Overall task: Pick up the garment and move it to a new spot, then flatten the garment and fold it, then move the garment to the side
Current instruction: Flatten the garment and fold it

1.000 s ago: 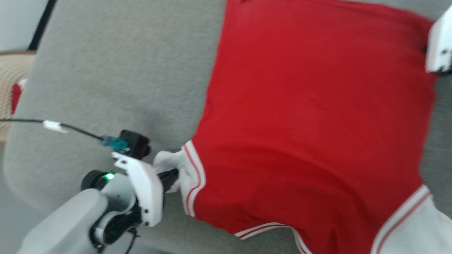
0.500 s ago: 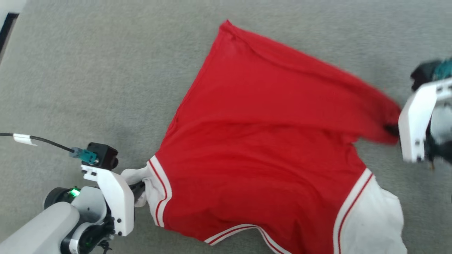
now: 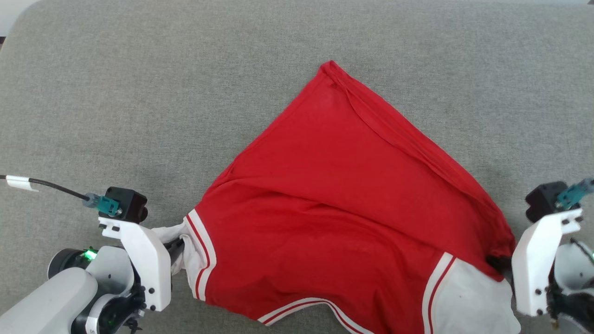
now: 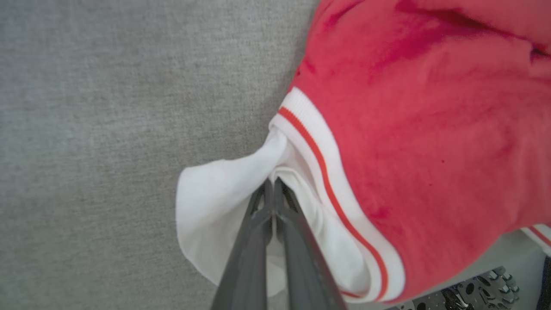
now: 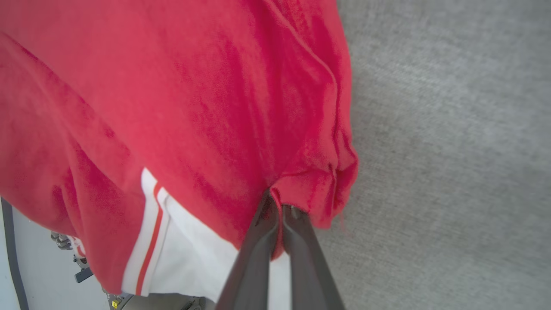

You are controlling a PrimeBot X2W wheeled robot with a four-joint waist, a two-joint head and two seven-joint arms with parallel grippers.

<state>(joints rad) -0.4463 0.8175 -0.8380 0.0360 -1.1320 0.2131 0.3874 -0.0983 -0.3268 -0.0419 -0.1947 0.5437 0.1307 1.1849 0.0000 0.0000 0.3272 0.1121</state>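
The garment [image 3: 343, 213] is a red T-shirt with white sleeves and red-and-white trim, plain side up, stretched over the grey surface [image 3: 139, 93] between my two grippers. My left gripper [image 3: 178, 246] at the lower left is shut on the garment's white left sleeve [image 4: 224, 202], its fingers [image 4: 258, 241] pinching the cloth. At the lower right my right gripper [image 3: 499, 264] is shut on a bunched red corner [image 5: 310, 198] of the garment, just above the other white sleeve [image 3: 468, 301]. The far corner [image 3: 332, 69] lies on the grey surface. Any chest print is hidden.
Grey fabric surface extends to the left, far side and right of the garment. A black cable [image 3: 46, 185] runs to the left wrist camera. The surface's near edge and a pale floor strip [image 5: 8, 258] show in the right wrist view.
The head camera has swung, shifting the whole picture. My right gripper has come toward me with its red corner, so the garment now hangs as a triangle. Left gripper keeps hold of the sleeve.
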